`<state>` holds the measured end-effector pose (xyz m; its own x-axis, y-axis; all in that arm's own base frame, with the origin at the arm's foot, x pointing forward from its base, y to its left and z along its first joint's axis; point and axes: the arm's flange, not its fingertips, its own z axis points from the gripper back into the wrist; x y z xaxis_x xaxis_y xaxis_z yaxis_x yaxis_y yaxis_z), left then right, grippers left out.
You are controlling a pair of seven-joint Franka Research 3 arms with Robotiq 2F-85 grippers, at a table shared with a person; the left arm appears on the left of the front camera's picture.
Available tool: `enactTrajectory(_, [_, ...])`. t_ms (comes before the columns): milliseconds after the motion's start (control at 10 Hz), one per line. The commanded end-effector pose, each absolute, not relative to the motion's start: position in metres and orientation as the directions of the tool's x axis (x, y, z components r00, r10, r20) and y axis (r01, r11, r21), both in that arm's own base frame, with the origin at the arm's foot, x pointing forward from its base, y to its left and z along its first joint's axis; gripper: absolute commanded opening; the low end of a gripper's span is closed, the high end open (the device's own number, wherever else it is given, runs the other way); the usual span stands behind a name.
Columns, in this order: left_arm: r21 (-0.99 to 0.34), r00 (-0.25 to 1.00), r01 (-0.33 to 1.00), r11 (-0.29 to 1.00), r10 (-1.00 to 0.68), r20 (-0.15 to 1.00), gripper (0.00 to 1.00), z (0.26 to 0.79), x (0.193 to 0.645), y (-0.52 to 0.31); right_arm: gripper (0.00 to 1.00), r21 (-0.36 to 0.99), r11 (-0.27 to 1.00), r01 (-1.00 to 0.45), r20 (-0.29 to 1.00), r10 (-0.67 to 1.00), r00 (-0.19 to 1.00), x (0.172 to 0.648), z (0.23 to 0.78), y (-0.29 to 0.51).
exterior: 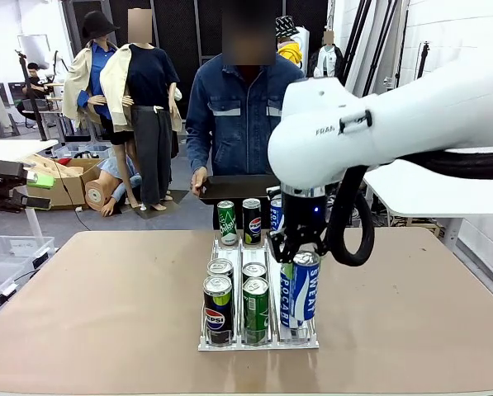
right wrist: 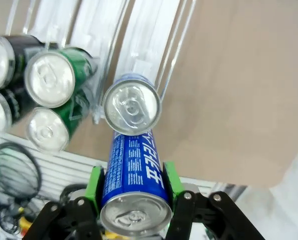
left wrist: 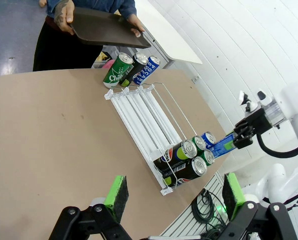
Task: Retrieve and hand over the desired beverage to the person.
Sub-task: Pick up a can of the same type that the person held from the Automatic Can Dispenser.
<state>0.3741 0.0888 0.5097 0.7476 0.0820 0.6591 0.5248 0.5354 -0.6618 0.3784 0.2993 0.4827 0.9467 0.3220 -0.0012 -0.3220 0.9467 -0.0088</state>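
1. Brown table [exterior: 106, 313] holds a wire rack [exterior: 258, 341] of cans [exterior: 255, 309]; a person [exterior: 238, 107] with a tray [exterior: 238, 188] is seen behind.
2. A blue-and-white can [exterior: 306, 290] is clamped by the right gripper [exterior: 304, 250] at the rack's lower right.
3. Its silver top is shown by the right wrist view; the left gripper [left wrist: 174, 187], spread wide, is shown by the left wrist view.

Gripper [right wrist: 133, 181] clamps blue can [right wrist: 133, 162], probably Pocari.

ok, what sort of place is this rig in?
Probably a robotics lab or workshop: a worktable with a clear can rack, cardboard boxes on the grey floor behind it, and a plastic storage bin beside the table.
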Motion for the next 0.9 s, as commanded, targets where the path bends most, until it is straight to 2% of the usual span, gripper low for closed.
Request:
enactTrajectory(0, [-0.663,0.744,0.532,0.527,0.083,0.663,1.00,0.509,0.373,0.090,0.36,0.012,0.937,-0.348,0.027,0.348,0.937,0.374,0.522,0.276])
enactTrajectory(400, [-0.663,0.744,0.532,0.527,0.083,0.663,1.00,0.509,0.373,0.090,0.36,0.011,0.932,-0.361,0.041,0.360,0.932,0.354,0.568,0.239])
enactTrajectory(700, [-0.663,0.744,0.532,0.527,0.083,0.663,1.00,0.509,0.373,0.090,0.36,-0.020,0.916,-0.401,0.024,0.401,0.916,0.366,0.576,0.188])
enactTrajectory(800, [-0.663,0.744,0.532,0.527,0.083,0.663,1.00,0.509,0.373,0.090,0.36,-0.008,0.899,-0.439,0.059,0.438,0.897,0.373,0.580,0.164])
